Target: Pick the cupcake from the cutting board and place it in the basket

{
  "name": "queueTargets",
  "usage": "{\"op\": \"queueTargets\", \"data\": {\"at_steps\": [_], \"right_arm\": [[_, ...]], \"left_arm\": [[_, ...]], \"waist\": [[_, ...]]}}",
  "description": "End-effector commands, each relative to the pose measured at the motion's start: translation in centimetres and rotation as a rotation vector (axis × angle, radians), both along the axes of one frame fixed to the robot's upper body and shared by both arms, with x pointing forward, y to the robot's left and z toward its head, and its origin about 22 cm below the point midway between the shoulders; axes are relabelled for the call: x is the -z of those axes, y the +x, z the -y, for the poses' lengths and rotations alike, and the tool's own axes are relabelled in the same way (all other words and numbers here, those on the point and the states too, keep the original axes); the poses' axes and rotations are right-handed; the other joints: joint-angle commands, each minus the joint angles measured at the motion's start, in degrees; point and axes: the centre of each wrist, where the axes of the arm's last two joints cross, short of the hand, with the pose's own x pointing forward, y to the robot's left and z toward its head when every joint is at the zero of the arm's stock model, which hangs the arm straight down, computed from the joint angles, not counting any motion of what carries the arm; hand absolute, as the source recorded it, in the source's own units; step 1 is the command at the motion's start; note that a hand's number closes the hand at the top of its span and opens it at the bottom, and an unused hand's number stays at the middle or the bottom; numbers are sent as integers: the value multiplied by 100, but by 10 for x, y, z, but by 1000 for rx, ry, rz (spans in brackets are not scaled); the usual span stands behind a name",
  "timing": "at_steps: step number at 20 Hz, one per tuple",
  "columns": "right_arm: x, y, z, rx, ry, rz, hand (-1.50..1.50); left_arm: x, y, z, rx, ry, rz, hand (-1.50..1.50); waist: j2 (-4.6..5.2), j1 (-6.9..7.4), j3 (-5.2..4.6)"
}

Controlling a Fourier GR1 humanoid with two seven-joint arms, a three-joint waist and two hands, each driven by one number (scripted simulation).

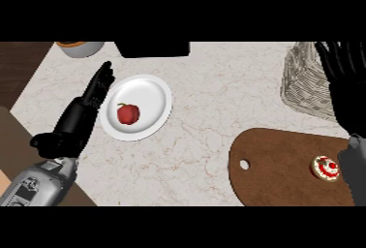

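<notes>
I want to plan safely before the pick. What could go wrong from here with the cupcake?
The right hand, open, overlaps the basket in this view, while its forearm passes close beside the cupcake; drawing back might nudge the cupcake on the cutting board. The cupcake is small and low, so the fingers may push it instead of closing round it.

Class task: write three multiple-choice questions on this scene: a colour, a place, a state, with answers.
1. What colour is the bell pepper on the white plate? A green; B red; C yellow.
2. Where does the cupcake lie? A on the white plate; B on the cutting board; C in the basket.
3. How are the fingers of the left hand? A straight; B curled round the bell pepper; C pinching the cupcake.
Answers: 1 B, it shows red; 2 B, on the brown board's right part; 3 A, stretched beside the plate, holding nothing.
</notes>
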Motion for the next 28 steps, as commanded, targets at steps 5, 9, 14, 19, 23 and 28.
{"op": "queueTargets", "data": {"at_steps": [5,9,14,19,23,28], "right_arm": [[-11,0,21,-62,31,11,150],[15,-13,-14,-321,-107,-24,150],[20,-32,-21,-157,-329,-55,-150],[-19,-29,23,112,-776,-88,-150],[-67,-35,43,236,-1009,-116,-150],[-121,-49,49,229,-1229,-193,-150]], "left_arm": [[91,-36,-44,-250,-46,-546,0],[103,-36,-46,-263,-61,-731,0],[104,-51,-56,-300,-66,-784,0],[89,-46,-55,-307,-66,-791,0],[91,-56,-61,-337,-64,-806,0],[91,-71,-67,-365,-70,-812,0]], "waist": [[303,91,-397],[307,173,-392],[170,33,-429],[139,-96,-466],[128,-195,-461],[93,-226,-455]]}}
